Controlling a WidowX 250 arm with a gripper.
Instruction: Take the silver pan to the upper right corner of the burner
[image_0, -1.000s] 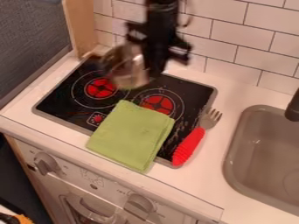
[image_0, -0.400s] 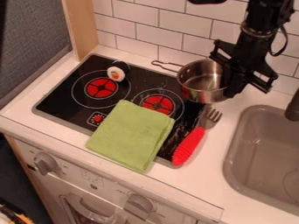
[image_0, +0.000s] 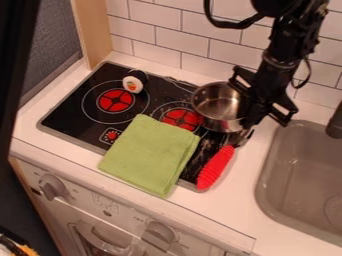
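The arm (image_0: 277, 57) slants down from the upper right, its claw (image_0: 250, 116) gripping the right wall of the silver pan (image_0: 219, 106) at the stovetop's (image_0: 79, 98) upper right. Both have shifted left since the last frame (the fork's (image_0: 216, 168) tines are now mostly covered). Count: one pan, one fork, one green cloth (image_0: 148, 155), one sushi piece (image_0: 133, 83), two red burner spots (image_0: 115, 101).

Soft light is falling across the white counter (image_0: 244, 202) and the wall tiles (image_0: 212, 30), keeping both fairly bright. Small highlights are gleaming on the silver pan (image_0: 215, 106), while the black stovetop (image_0: 75, 111) is giving back little light. Gentle shading is lining the sink (image_0: 272, 170). The lower left corner is sinking into shadow, its shapes perhaps too dark to separate.
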